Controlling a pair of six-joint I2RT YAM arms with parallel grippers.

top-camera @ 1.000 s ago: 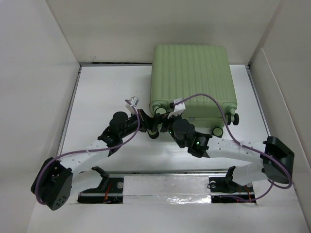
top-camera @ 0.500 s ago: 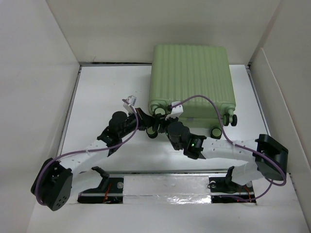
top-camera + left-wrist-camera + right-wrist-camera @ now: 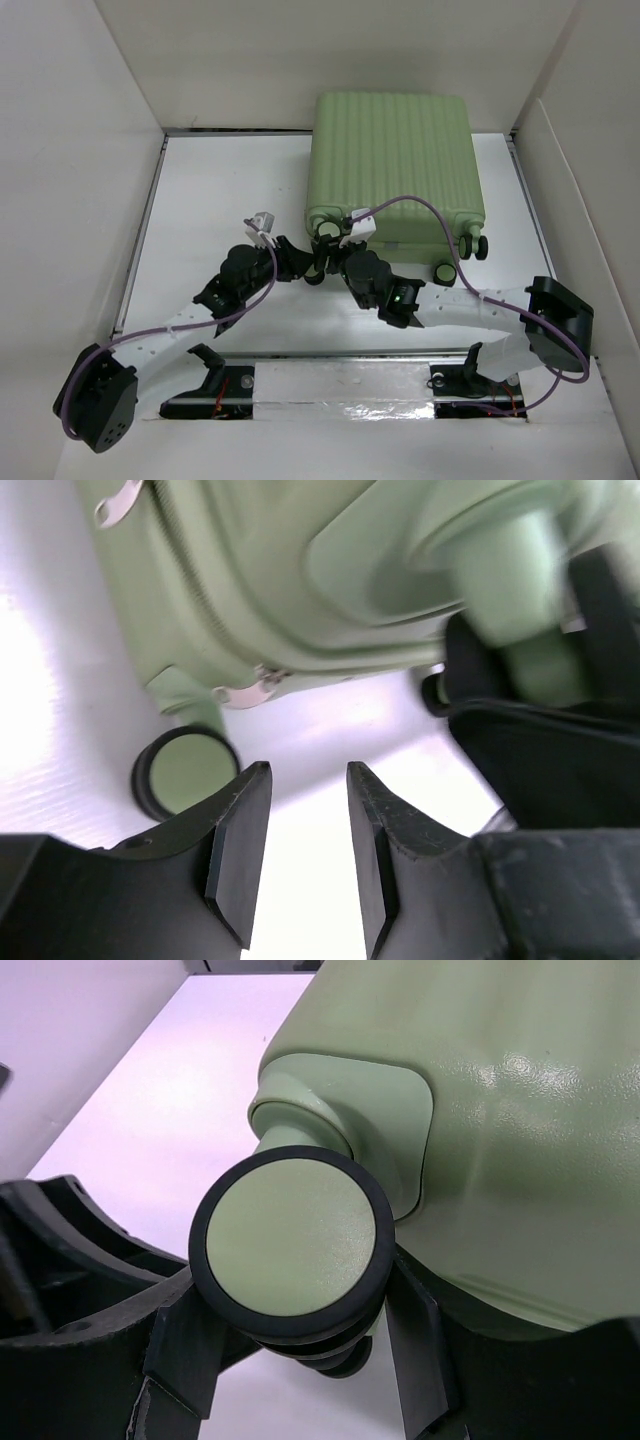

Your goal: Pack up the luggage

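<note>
Luggage (image 3: 395,160) closed and flat toward the far right of the counter (image 3: 220,190), wheels facing both arms.
Lying shell-up with its wheeled end nearest, it gives the arms something to pull on. The right fingers (image 3: 418,1345) look clenched either side of a corner wheel (image 3: 290,1235), probably to drag or turn the case. The left fingers (image 3: 240,845) hang parted, holding nothing, just beside the neighbouring wheel (image 3: 185,770), seemingly lining up a matching hold.

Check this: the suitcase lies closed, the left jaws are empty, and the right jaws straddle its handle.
One error: the right jaws straddle a wheel, not the handle; the right wrist view shows it. The suitcase does lie closed, and the left jaws are empty.
</note>
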